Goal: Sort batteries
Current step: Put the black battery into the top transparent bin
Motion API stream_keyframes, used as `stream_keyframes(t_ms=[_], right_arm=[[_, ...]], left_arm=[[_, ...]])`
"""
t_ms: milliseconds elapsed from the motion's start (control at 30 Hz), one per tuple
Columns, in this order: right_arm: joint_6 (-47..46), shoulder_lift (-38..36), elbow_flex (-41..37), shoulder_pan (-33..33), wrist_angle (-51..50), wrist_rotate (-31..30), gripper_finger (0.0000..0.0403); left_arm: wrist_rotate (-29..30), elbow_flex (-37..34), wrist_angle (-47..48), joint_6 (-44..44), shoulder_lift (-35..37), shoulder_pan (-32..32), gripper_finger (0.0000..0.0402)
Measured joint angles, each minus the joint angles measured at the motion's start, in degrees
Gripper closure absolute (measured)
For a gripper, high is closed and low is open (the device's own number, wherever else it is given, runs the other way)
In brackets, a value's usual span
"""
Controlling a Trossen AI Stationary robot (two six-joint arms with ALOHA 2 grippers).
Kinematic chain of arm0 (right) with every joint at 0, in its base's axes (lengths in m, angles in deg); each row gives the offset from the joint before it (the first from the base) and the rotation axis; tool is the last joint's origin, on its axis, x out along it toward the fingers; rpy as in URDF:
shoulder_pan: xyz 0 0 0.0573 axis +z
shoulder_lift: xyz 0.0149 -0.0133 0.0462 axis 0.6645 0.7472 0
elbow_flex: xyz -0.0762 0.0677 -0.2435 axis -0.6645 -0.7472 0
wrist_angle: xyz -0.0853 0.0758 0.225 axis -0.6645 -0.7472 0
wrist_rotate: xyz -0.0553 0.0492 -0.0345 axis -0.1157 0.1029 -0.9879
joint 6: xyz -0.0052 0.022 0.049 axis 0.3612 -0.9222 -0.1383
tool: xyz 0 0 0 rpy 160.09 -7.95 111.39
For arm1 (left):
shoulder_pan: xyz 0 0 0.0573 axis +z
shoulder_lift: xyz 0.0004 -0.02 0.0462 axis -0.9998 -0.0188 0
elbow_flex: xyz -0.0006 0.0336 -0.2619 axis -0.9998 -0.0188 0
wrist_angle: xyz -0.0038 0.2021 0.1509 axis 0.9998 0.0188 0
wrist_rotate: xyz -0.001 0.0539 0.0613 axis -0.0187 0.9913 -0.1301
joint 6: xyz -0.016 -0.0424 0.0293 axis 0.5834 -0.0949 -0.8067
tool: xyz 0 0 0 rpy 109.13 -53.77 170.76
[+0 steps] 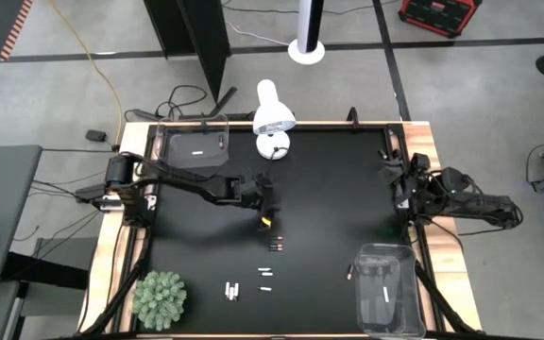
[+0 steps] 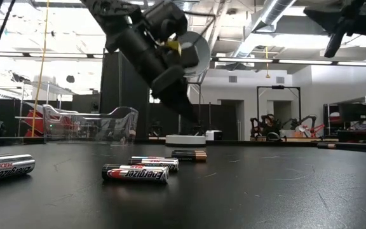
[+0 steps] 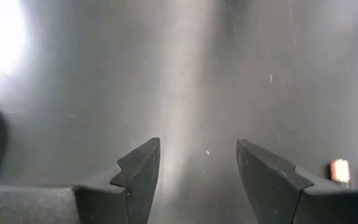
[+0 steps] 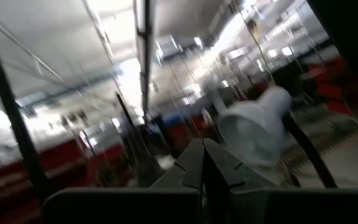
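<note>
Several small batteries lie on their sides on the black mat. Three dark ones with copper ends (image 1: 275, 246) are nearest my left gripper, and white ones (image 1: 231, 290) lie nearer the front edge. In the low view the silver-and-black batteries (image 2: 135, 173) and a dark copper-ended one (image 2: 189, 154) lie flat. My left gripper (image 1: 266, 222) (image 3: 197, 146) hovers open over bare mat just beyond the dark ones, whose copper ends (image 3: 339, 169) show beside one finger. My right gripper (image 1: 388, 173) (image 4: 202, 146) waits shut at the table's right edge, pointing into the room.
One clear bin (image 1: 196, 149) stands at the far left corner with a white battery inside. A second clear bin (image 1: 385, 283) at the near right holds one white battery. A white lamp (image 1: 272, 118) stands at the far edge, and a green plant (image 1: 161, 299) at the near left corner.
</note>
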State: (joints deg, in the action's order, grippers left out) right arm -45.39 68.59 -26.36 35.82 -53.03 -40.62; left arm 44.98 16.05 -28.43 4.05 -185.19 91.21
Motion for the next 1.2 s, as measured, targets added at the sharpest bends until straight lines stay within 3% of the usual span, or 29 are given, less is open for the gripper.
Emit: stream_keyframes(t_ms=[200,400,633,733,900,1033,1200], right_arm=[[2.7,11.4,9.6,-2.3,-13.0,-1.0,0.0375],[2.5,29.9,22.9,-7.3,-33.6,-4.4,0.0349],[0.4,50.7,38.5,-18.4,-58.2,-5.7,0.0265],[2.1,59.3,43.1,-23.4,-66.3,-3.2,0.0219],[6.8,73.5,46.6,-30.7,-72.3,3.4,0.018],[10.9,83.3,49.7,-35.2,-77.1,3.4,0.0178],[14.5,91.0,52.7,-41.1,-77.7,1.8,0.0178]], left_arm=[[4.4,0.0,-0.1,1.5,3.4,0.0,0.0199],[4.9,0.0,0.6,1.8,4.1,-0.1,0.0209],[4.9,-2.8,2.6,4.7,4.1,-0.5,0.0212],[4.9,-5.9,-0.2,5.5,4.1,-1.0,0.0213],[4.4,-12.3,-9.8,6.1,4.1,-2.4,0.0213],[4.4,-15.3,-15.1,6.5,4.1,-3.4,0.0213],[4.4,-15.4,-15.2,6.7,4.1,-4.3,0.0213]])
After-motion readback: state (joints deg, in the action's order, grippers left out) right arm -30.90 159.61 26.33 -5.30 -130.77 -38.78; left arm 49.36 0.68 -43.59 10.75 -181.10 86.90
